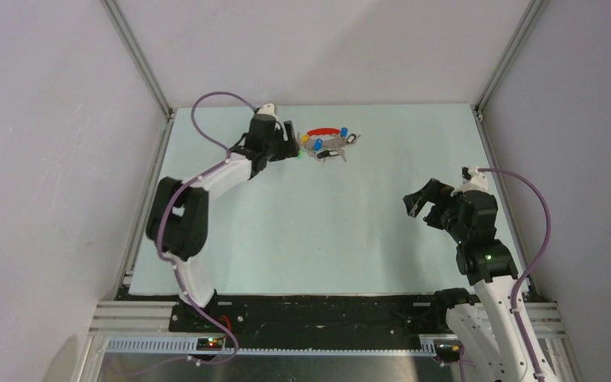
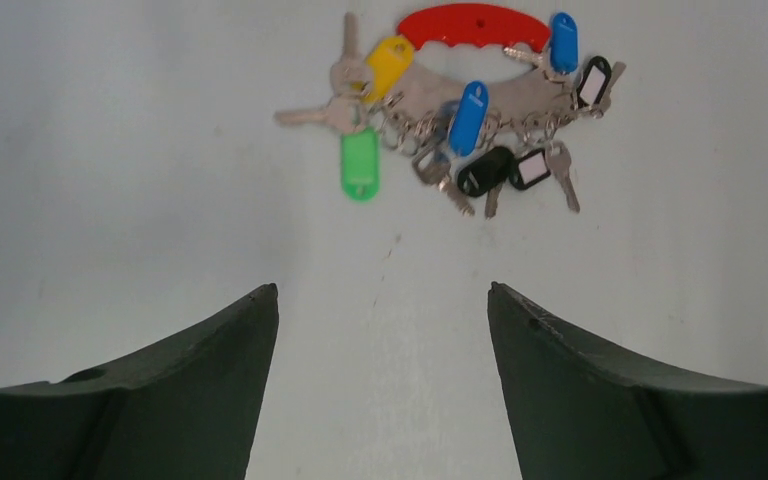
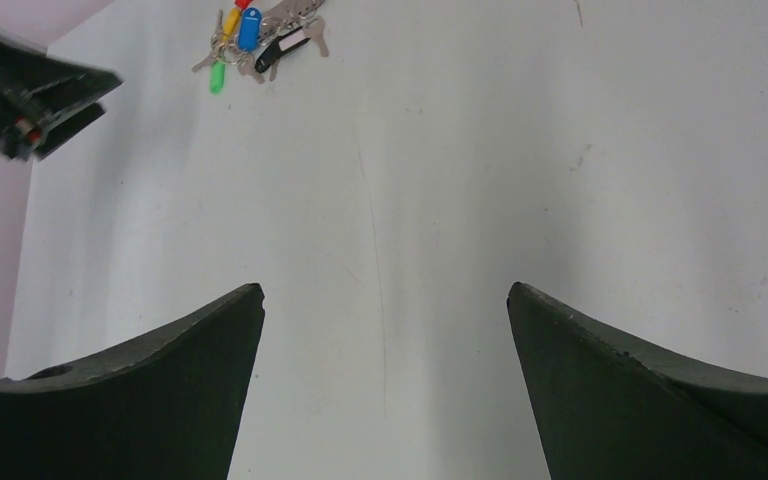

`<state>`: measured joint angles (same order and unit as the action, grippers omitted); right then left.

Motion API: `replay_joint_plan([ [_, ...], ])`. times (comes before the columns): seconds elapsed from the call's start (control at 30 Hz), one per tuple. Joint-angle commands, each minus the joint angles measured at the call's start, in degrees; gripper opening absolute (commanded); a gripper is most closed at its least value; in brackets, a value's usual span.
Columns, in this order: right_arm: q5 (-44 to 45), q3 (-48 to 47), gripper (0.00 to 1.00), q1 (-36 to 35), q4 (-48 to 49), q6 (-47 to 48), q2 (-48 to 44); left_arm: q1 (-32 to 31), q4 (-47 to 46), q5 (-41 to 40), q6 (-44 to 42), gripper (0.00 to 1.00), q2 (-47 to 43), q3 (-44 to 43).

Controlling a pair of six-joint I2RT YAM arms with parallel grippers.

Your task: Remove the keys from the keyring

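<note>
my left pincer (image 2: 382,300) gapes wide, holding nothing, keyring (image 2: 475,25) with its keys (image 2: 360,165) at the frame's top; my right pincer (image 3: 385,295) likewise wide, empty.

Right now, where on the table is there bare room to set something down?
The wide middle of the table, between the keys and the near edge, is bare; so is the far right corner beyond the right gripper. Crowded: the far middle, where the left gripper sits beside the keyring and keys.
</note>
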<state>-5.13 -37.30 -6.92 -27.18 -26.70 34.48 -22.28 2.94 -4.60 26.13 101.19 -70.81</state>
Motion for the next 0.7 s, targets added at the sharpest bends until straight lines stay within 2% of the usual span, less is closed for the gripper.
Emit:
replay_joint_plan([
  [0.0,-1.3,-0.1,0.97,-0.4,2.4,1.1,-1.1,-0.4,1.7,3.8,-1.5,0.79,8.4,-11.7],
  [0.17,-1.8,-0.1,0.98,-0.5,2.7,1.0,-1.4,-0.3,5.4,3.7,-0.3,0.75,19.9,-25.1],
  [0.3,-2.2,-0.1,0.98,-0.6,3.0,1.0,-1.5,-0.2,15.0,1.8,3.7,0.70,28.6,-36.8],
  [0.33,-2.2,-0.1,0.98,-0.6,3.0,1.0,-1.5,-0.1,17.2,1.0,4.3,0.68,32.1,-39.6],
  [0.37,-2.3,-0.1,0.98,-0.6,3.0,1.0,-1.6,0.2,22.4,1.2,5.4,0.61,33.9,-45.9],
  [0.5,-2.1,-0.1,0.98,-0.7,2.7,1.0,-1.8,1.3,32.0,6.8,9.0,0.50,41.9,-59.3],
  [0.57,-1.9,-0.1,0.98,-0.7,2.6,1.0,-2.1,1.4,34.9,7.2,9.6,0.44,43.1,-60.8],
  [0.67,-1.6,-0.1,0.98,-0.8,2.1,0.8,-3.1,1.5,36.1,7.4,10.0,0.39,40.4,-56.6],
])
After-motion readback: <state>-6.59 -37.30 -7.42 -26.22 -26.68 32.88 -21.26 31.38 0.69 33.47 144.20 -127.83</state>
